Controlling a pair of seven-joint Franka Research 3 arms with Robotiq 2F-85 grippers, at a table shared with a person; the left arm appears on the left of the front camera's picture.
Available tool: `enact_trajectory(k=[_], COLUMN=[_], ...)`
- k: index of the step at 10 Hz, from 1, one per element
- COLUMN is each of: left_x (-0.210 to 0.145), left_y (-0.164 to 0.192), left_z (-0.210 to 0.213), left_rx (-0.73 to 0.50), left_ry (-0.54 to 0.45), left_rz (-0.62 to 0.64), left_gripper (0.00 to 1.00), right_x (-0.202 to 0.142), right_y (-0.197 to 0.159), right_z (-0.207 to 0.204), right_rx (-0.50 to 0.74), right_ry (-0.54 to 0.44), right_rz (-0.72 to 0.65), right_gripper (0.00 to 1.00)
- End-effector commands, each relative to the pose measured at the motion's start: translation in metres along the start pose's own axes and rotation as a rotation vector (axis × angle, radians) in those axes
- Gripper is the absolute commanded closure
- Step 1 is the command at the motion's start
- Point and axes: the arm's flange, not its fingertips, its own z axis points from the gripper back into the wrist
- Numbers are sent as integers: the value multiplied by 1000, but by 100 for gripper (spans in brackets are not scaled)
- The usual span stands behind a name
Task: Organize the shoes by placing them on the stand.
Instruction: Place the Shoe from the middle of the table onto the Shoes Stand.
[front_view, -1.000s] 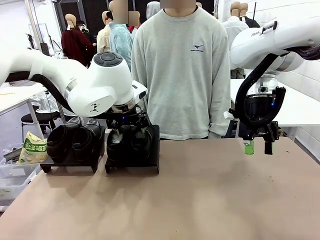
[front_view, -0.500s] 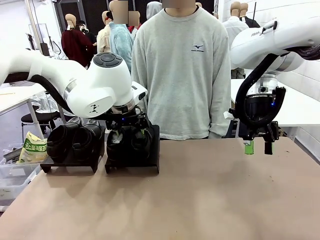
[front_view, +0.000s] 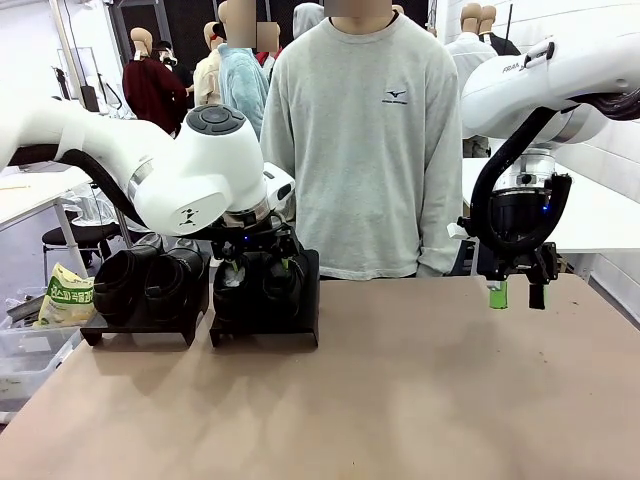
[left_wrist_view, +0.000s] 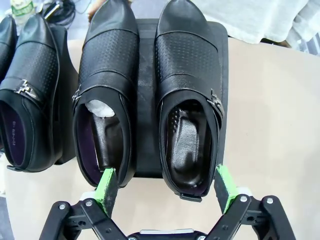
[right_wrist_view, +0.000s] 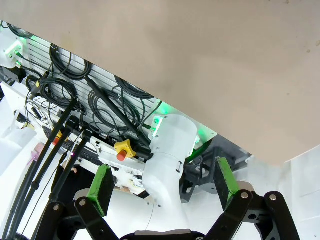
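Note:
Two black stands sit at the table's far left. The left stand (front_view: 135, 325) carries a pair of black shoes (front_view: 150, 280). On the right stand (front_view: 312, 300) rests another pair (front_view: 265, 290), with my left gripper (front_view: 258, 262) hanging open just above it. In the left wrist view these two shoes (left_wrist_view: 107, 75) (left_wrist_view: 187, 75) lie side by side on the stand (left_wrist_view: 146, 100), toes away. My left gripper (left_wrist_view: 166, 186) is open at their heels: the right shoe's heel lies between the fingers, and one pad (left_wrist_view: 106, 182) is at the left shoe's heel. My right gripper (front_view: 515, 295) (right_wrist_view: 164, 186) hangs open and empty.
A person (front_view: 365, 150) in a grey sweatshirt stands at the far edge behind the stands. A third buckled shoe (left_wrist_view: 30, 95) sits on the neighbouring stand. A green-printed bag (front_view: 68, 295) lies off the table's left. The brown table (front_view: 420, 400) spreads to the middle and right.
My left gripper has stayed still over the right stand. The right arm and the shoes have not moved.

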Motion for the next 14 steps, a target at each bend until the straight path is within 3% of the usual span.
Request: enact_trajectory(k=[1,14], left_x=[3,3], left_y=[-2,-2], left_z=[-1,-1], left_rx=[-3,-3], left_ry=[-3,-3], left_rz=[-2,-2], left_gripper=[0,0], right_x=[0,0], right_y=[0,0], right_z=[1,1], right_rx=[-2,-2], right_ry=[0,0], right_rz=[0,0], right_gripper=[0,0])
